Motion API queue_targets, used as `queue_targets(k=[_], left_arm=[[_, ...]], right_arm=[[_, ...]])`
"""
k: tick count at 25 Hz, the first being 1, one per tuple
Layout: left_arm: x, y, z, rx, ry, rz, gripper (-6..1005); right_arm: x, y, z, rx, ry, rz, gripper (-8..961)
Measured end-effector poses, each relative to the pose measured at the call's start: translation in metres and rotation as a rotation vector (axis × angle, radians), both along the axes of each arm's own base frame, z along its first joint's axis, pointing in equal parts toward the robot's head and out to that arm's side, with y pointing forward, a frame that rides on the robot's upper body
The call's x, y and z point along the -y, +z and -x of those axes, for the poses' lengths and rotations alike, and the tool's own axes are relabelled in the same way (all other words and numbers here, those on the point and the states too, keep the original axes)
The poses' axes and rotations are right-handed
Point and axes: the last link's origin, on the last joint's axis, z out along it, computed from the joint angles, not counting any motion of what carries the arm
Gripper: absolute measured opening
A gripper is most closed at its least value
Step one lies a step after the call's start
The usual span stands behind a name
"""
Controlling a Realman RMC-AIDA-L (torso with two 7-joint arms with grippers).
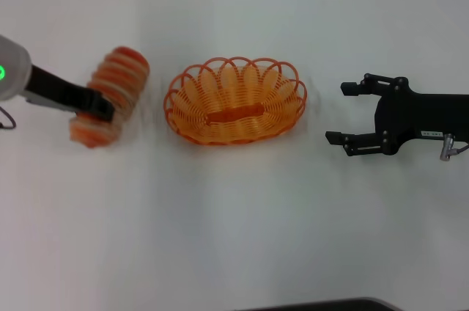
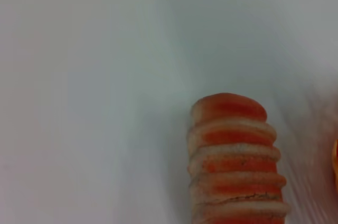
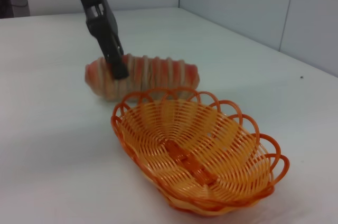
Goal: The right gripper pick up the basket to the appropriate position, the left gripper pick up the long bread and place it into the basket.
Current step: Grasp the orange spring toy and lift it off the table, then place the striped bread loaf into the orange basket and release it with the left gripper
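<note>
The long bread [image 1: 121,76] lies at the left of the white table, striped cream and orange-red. My left gripper [image 1: 102,109] is closed across its middle; one black finger [image 3: 113,60] presses against its side in the right wrist view. The left wrist view shows only the bread's rounded end [image 2: 235,166]. The orange wire basket [image 1: 234,98] stands empty at the table's middle, just right of the bread [image 3: 158,73], and also shows in the right wrist view [image 3: 195,150]. My right gripper [image 1: 337,113] is open and empty, a short gap to the right of the basket.
The white table [image 1: 234,238] is bare in front of the basket. A dark edge [image 1: 315,305] shows at the bottom of the head view. Grey wall panels [image 3: 253,7] stand behind the table's far edge.
</note>
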Motion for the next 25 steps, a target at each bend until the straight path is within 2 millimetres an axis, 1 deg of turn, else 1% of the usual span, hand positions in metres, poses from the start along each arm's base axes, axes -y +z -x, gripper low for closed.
queue_targets(k=[3, 6, 8, 9, 12, 13, 15, 17, 19, 22, 25], left_arm=[[-0.009, 0.016, -0.006, -0.004, -0.031, -0.034, 366], [-0.019, 0.036, -0.016, -0.02, -0.087, -0.049, 341], [-0.023, 0.048, -0.03, -0.02, -0.147, -0.022, 323], [-0.025, 0.052, -0.041, -0.013, -0.195, 0.008, 314], [-0.025, 0.053, -0.064, 0.012, -0.307, 0.087, 285], [-0.024, 0.05, -0.076, 0.025, -0.374, 0.129, 277], [-0.02, 0.043, -0.093, 0.043, -0.483, 0.187, 262], [-0.016, 0.032, -0.108, 0.047, -0.584, 0.236, 246], [-0.011, 0.019, -0.118, 0.033, -0.662, 0.292, 245], [-0.005, -0.009, -0.127, -0.016, -0.749, 0.37, 243], [-0.003, -0.033, -0.126, -0.069, -0.801, 0.397, 241]], right_arm=[[0.0, 0.0, 0.0, 0.0, 0.001, 0.0, 924], [-0.001, 0.0, 0.002, -0.002, 0.006, 0.002, 924], [-0.002, 0.0, 0.003, -0.003, 0.01, 0.005, 924], [-0.002, -0.001, 0.003, -0.003, 0.011, 0.006, 924], [-0.002, -0.001, 0.004, -0.001, 0.016, 0.01, 924], [-0.002, -0.001, 0.004, 0.0, 0.016, 0.011, 924], [-0.002, -0.002, 0.004, 0.0, 0.015, 0.012, 924], [-0.002, -0.002, 0.003, 0.0, 0.015, 0.012, 924], [-0.002, -0.002, 0.004, -0.001, 0.015, 0.012, 924], [-0.001, -0.002, 0.003, -0.002, 0.013, 0.014, 924], [0.0, -0.004, 0.003, -0.008, 0.009, 0.02, 924]])
